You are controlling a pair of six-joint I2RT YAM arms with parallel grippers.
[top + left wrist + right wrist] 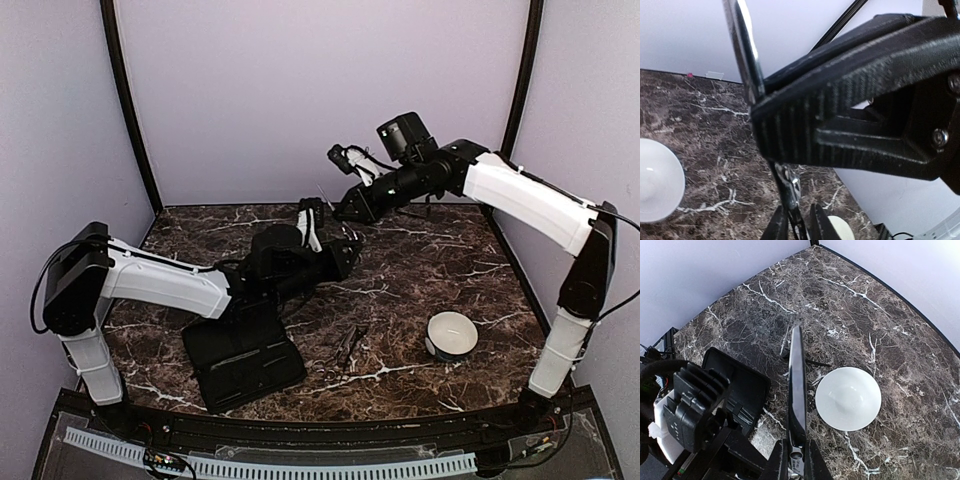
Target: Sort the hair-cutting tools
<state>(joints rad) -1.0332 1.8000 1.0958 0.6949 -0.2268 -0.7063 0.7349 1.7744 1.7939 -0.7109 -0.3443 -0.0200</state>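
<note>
top external: marble table [440,260], pale purple walls [320,90] around it. my left arm [165,280] stretches from the near-left base toward the middle. my right arm [520,200] rises from the near-right corner and bends over the rear, wrist held high. the two wrists meet near mid-table, above the surface. black case [243,355] lies flat at near left, partly under my left forearm. bowl [452,333] stands upright near the right base, well apart from the case. loose tools [350,345] lie in a small heap on the marble between case and bowl, nearer the case, neither gripper touching them.

right wrist: right gripper [796,452] has its fingers pressed together on the base of a thin tool [797,390]. the tool is seen edge-on, pointing straight away from the camera, held off the table. white bowl [848,398] sits on the marble just right of its line; cannot tell if it is the bowl by the right base. the case shows at left.

left wrist: left gripper [797,217] has its fingers close together, still closing on a thin shaft that runs up into a silver blade [746,45]. a ribbed black body, apparently my right gripper, crosses in front of the blade mid-length. cannot tell whether both grippers are on one and the same tool.
</note>
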